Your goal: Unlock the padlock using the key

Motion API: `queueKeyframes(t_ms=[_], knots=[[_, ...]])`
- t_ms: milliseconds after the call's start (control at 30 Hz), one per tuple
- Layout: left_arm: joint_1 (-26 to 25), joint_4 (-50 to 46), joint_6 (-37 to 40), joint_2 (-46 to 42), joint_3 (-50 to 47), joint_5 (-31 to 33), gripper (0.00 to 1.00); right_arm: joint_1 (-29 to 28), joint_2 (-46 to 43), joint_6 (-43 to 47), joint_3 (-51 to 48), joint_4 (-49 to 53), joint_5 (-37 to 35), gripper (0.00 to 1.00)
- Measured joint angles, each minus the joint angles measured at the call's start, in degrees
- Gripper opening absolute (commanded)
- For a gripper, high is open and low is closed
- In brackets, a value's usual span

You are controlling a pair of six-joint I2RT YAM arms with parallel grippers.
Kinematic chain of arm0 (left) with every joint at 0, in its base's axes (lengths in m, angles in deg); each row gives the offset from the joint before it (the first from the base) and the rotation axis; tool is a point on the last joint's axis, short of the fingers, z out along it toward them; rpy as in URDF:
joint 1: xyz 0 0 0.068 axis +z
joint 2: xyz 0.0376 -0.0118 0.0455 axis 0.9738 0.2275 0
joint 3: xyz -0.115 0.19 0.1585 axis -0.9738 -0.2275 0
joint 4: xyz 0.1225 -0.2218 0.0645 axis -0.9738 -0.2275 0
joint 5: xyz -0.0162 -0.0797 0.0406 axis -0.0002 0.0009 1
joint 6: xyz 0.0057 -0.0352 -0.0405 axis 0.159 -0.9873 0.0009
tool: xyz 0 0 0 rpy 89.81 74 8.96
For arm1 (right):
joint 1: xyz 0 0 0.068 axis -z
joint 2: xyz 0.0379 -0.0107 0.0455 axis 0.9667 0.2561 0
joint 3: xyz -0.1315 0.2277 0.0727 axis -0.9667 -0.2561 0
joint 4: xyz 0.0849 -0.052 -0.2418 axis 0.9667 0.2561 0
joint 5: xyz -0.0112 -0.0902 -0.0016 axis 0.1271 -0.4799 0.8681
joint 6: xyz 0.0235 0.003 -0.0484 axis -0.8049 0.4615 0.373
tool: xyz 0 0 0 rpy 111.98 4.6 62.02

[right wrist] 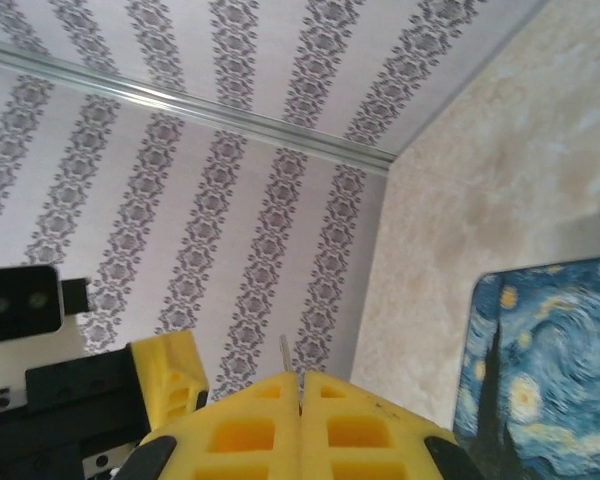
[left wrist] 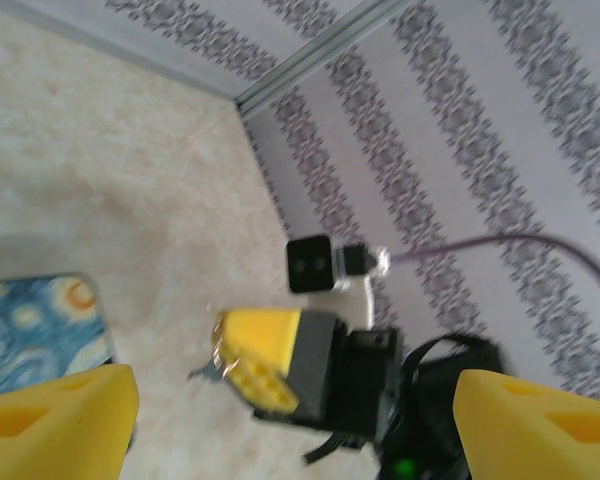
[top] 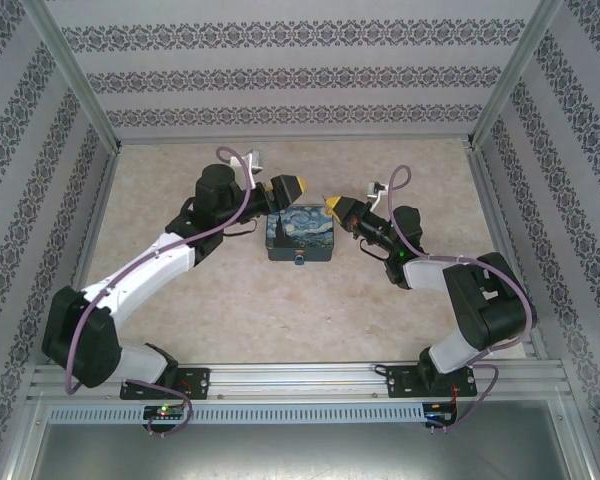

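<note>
My right gripper (right wrist: 300,378) is shut on the key (right wrist: 285,350), whose thin silvery blade pokes out between the yellow fingertips. In the left wrist view the same gripper (left wrist: 260,360) carries the key (left wrist: 212,366) at its tip, held in the air just past the tin's edge. My left gripper (left wrist: 295,400) is open wide with nothing between its fingers (left wrist: 60,420). From above, the left gripper (top: 290,187) and the right gripper (top: 334,206) face each other over the back of the tin. The small blue padlock (top: 299,260) hangs at the tin's near side.
The Starry Night tin (top: 300,233) sits mid-table between the two arms, and also shows as the tin (right wrist: 550,350) and the tin (left wrist: 30,330). Patterned walls (top: 280,70) close in the back and sides. Bare tabletop (top: 280,310) lies in front of the tin.
</note>
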Motion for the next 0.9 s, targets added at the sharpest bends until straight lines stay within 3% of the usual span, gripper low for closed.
queueKeyframes(t_ms=[300,567,900], knots=[[-5.86,-9.92,9.40,-0.76,-11.69,2.23,0.77,-0.72,5.25,2.47,0.00,4.02,0.46,0.00],[-8.98,-6.91,12.79,7.87,-13.77,5.01,0.72,-2.82,6.88,3.41,0.00,5.22,0.42,0.00],[-9.38,-1.44,16.15,16.57,-13.66,8.15,0.68,-2.78,10.60,3.56,1.46,6.43,0.31,0.00]])
